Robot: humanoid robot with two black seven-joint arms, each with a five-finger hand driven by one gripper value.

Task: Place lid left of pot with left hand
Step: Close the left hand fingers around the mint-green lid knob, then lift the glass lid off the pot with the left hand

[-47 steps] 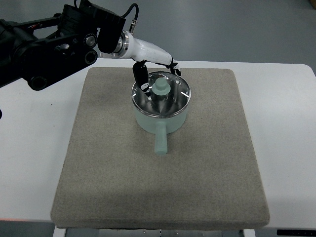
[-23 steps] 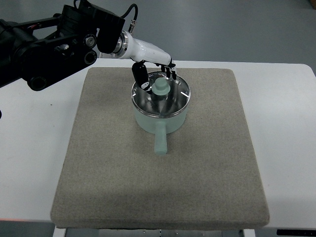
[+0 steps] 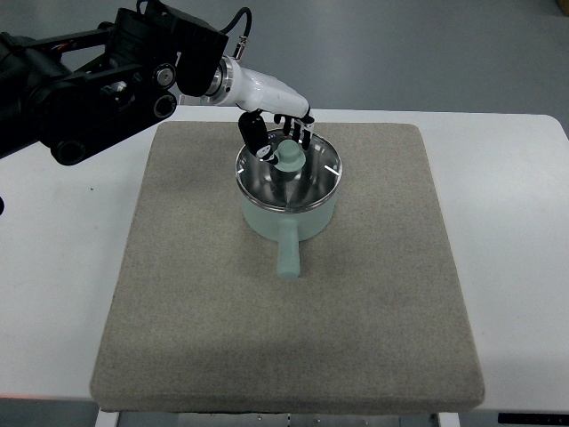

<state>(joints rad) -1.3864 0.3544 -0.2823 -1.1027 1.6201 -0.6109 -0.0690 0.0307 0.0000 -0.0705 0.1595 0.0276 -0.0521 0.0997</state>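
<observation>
— White table (image 3: 53,267) all round, and a square grey mat (image 3: 373,302) spread over most of it. What sits on the mat?

— One pale green pot (image 3: 289,213), up toward the far half of the mat, with its stubby handle (image 3: 289,253) pointing back at me. The glass lid (image 3: 289,173) is on the pot, seated inside the rim, its green knob (image 3: 288,157) at the middle.

— And where is your hand?

— My left hand (image 3: 276,133) comes in from the upper left, white shell and dark fingers (image 3: 253,132), and hangs over the far edge of the lid. The thumb reaches down on the left of the knob, and the other fingers curl down on its far side.

— Are you gripping the knob?

— I cannot tell. The fingers are bent close around it, but from this steep angle I can't see whether they press on it or only bracket it.

— Anything left of the pot?

— Only bare mat.
</observation>
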